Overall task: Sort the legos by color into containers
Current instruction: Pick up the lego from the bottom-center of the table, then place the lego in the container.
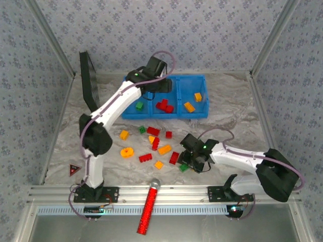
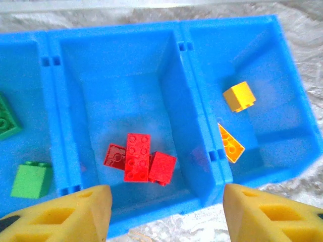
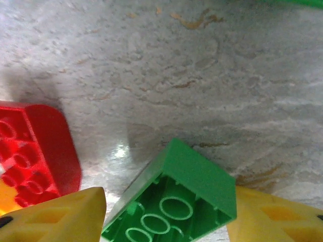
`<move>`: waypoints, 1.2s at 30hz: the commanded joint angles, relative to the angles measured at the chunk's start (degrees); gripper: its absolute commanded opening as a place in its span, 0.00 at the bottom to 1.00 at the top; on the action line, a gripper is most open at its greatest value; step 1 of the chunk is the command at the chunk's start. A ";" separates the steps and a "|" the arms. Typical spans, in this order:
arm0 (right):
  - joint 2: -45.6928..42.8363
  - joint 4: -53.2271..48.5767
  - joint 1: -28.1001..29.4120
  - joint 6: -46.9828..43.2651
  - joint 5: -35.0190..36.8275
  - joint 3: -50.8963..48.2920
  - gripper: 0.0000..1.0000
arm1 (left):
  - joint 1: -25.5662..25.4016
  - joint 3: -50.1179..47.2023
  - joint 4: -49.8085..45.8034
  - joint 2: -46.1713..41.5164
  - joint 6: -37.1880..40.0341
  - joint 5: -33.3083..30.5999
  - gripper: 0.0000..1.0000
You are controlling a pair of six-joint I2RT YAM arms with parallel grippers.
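Left gripper: fingers apart, empty, hanging over the blue tray's middle compartment, where red legos lie. Right gripper: low at the table, fingers flanking a tipped green brick, hollow side showing; can't tell if clamped. Risks: the skewed brick could twist out on lifting, and a finger could shove the red brick just beside.

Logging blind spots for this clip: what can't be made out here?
Right wrist view: the green brick runs off the bottom edge between the right jaws, so contact is unconfirmed.
Right wrist view: the red brick is cut by the left edge.
Top view: the left arm covers part of the left compartment of the blue tray.
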 commanded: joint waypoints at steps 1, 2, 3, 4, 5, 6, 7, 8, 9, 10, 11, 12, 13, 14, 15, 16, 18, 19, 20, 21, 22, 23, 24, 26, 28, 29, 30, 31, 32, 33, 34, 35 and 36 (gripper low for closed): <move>2.70 1.55 0.55 -0.29 1.53 1.53 0.53 | 0.32 -5.28 1.61 -6.71 2.26 -0.67 0.63; 3.55 1.91 0.62 -0.68 1.37 1.69 0.50 | 0.32 -7.84 2.55 -8.77 2.48 -1.24 0.64; 4.57 2.08 0.70 -1.27 1.31 1.92 0.47 | 0.40 -10.53 3.56 -11.12 2.76 -1.48 0.65; 5.28 2.05 0.81 -1.92 1.46 2.25 0.43 | 0.63 -12.56 4.27 -13.27 2.88 -1.48 0.66; 5.76 2.02 0.84 -2.64 1.68 2.58 0.39 | 0.87 -14.10 4.53 -14.95 2.90 -1.49 0.67; 6.25 1.45 0.82 -4.04 2.00 3.31 0.35 | 1.32 -15.65 4.41 -16.82 2.77 -1.57 0.68; 6.59 0.33 0.57 -6.01 2.58 4.41 0.33 | 1.93 -17.13 4.14 -18.66 2.64 -1.52 0.68; 6.67 -1.02 0.18 -8.30 3.17 5.72 0.31 | 2.52 -18.55 3.88 -20.23 2.56 -1.50 0.69; 6.73 -2.97 -0.55 -11.91 3.88 7.86 0.30 | 3.22 -20.52 3.90 -22.32 2.71 -1.39 0.70; 6.72 -5.78 -1.44 -15.93 4.80 10.38 0.29 | 4.05 -22.86 4.52 -24.63 3.30 -0.75 0.73; 6.56 -8.00 -2.32 -19.53 6.00 12.90 0.28 | 4.88 -25.04 5.18 -26.89 4.13 0.55 0.77; 6.17 -9.97 -2.97 -22.73 7.03 15.48 0.28 | 5.75 -27.81 6.57 -29.75 5.28 2.91 0.81; 5.80 -12.76 -3.87 -27.32 8.38 19.57 0.27 | 6.47 -30.50 6.85 -32.75 5.54 3.32 0.86; 5.82 -14.21 -4.49 -30.64 9.75 22.33 0.27 | 7.02 -32.33 8.65 -35.24 5.64 3.07 0.88; 6.37 -15.93 -5.39 -35.03 11.28 26.40 0.27 | 7.82 -34.00 8.71 -37.82 5.88 2.63 0.90; 7.16 -16.82 -6.07 -39.80 12.92 30.00 0.27 | 8.55 -35.25 8.18 -40.25 6.12 1.84 0.94; 9.39 -16.61 -6.66 -47.64 15.22 37.72 0.27 | 9.83 -37.74 7.54 -44.63 6.99 0.71 0.99; 11.15 -15.76 -6.98 -51.03 15.94 41.14 0.27 | 10.50 -39.50 8.01 -47.05 7.85 0.70 0.99; 12.72 -14.47 -7.15 -53.95 16.57 43.92 0.27 | 11.09 -41.47 9.09 -49.38 8.36 0.75 0.99; 15.24 -12.87 -7.15 -57.11 17.41 47.15 0.27 | 11.74 -43.86 10.51 -52.23 8.27 0.47 0.99; 17.73 -11.25 -7.15 -59.86 18.24 50.43 0.26 | 12.29 -46.41 12.11 -55.23 7.47 -0.55 0.99; 20.04 -10.09 -7.17 -62.05 18.68 53.41 0.27 | 12.48 -48.50 13.37 -57.79 6.55 -2.15 0.99; 23.20 -8.35 -7.19 -64.66 18.75 56.85 0.26 | 12.81 -51.05 15.01 -60.82 5.52 -3.84 0.99; 28.60 -5.12 -7.03 -68.86 17.49 62.88 0.27 | 13.90 -55.10 17.56 -66.30 5.25 -3.13 0.99; 34.40 -2.56 -6.55 -72.76 15.49 69.21 0.27 | 14.55 -57.18 17.75 -70.67 5.88 -2.99 0.99; 37.02 -2.87 -6.20 -74.23 14.92 72.42 0.27 | 14.66 -57.33 16.48 -71.87 6.20 -3.79 0.99; 39.78 -3.52 -5.61 -76.04 14.43 76.13 0.27 | 14.71 -57.10 14.40 -73.01 6.61 -4.69 0.99; 42.64 -5.79 -5.06 -77.65 14.22 79.53 0.27 | 14.73 -56.74 12.01 -73.69 7.10 -5.28 0.99; 44.77 -6.73 -4.59 -79.06 14.23 81.92 0.27 | 14.73 -56.37 9.84 -74.23 7.57 -5.61 0.99; 46.92 -7.43 -4.16 -80.57 14.29 84.74 0.27 | 14.73 -55.94 7.64 -74.70 7.98 -5.79 0.99; 48.99 -7.85 -3.84 -81.70 14.08 87.08 0.27 | 14.73 -55.76 4.73 -75.19 8.54 -5.53 0.99; 50.69 -8.25 -3.64 -82.51 13.70 88.93 0.27 | 14.73 -55.79 3.04 -75.72 9.02 -5.01 0.99; 52.51 -8.67 -3.51 -83.13 12.88 90.98 0.27 | 14.73 -56.10 1.31 -76.40 9.25 -4.29 0.99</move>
